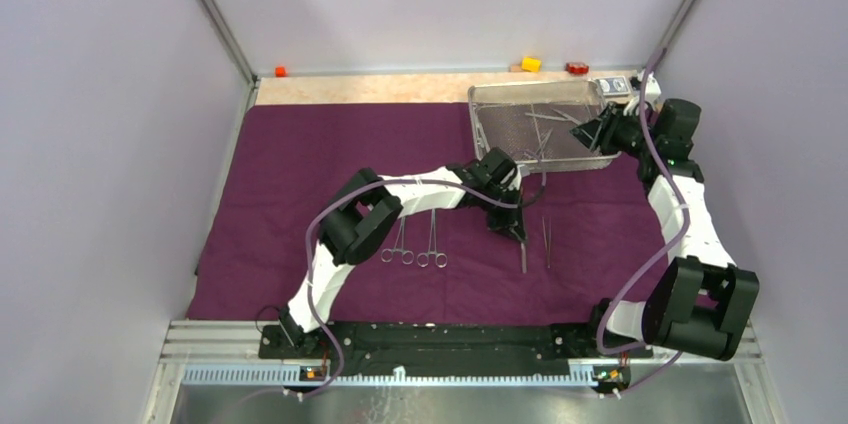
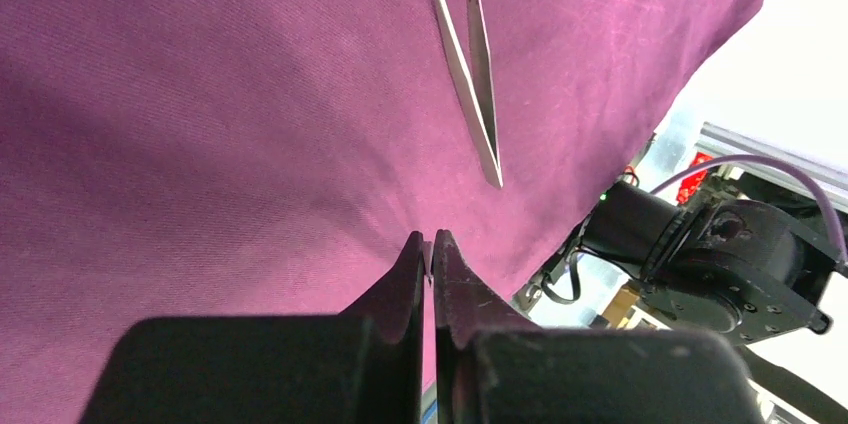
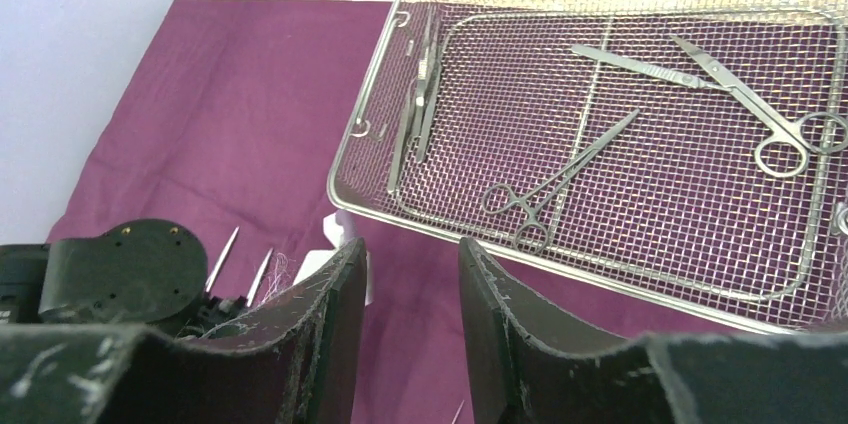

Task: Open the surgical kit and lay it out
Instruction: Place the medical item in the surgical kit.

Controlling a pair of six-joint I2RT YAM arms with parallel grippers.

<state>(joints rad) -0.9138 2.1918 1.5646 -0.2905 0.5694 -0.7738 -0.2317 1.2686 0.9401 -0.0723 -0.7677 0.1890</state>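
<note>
The dark purple cloth (image 1: 300, 164) lies spread flat over the table. The wire-mesh steel tray (image 1: 478, 114) stands at its back right and holds a ring-handled clamp (image 3: 560, 174), scissors (image 3: 760, 94) and other slim tools. Two clamps (image 1: 400, 244) (image 1: 433, 244) and tweezers (image 1: 547, 244) lie on the cloth in front. My left gripper (image 1: 517, 234) (image 2: 429, 241) is low over the cloth beside the tweezers (image 2: 470, 64), shut on a thin steel instrument (image 1: 523, 258) seen edge-on. My right gripper (image 1: 600, 129) (image 3: 412, 284) is open and empty at the tray's right end.
Small orange (image 1: 281, 71), yellow (image 1: 531, 64) and red (image 1: 577, 68) blocks sit along the back edge. A blue-white packet (image 1: 618, 86) lies behind the tray's right corner. Grey walls close in both sides. The left arm's black wrist (image 3: 120, 269) shows beside my right fingers.
</note>
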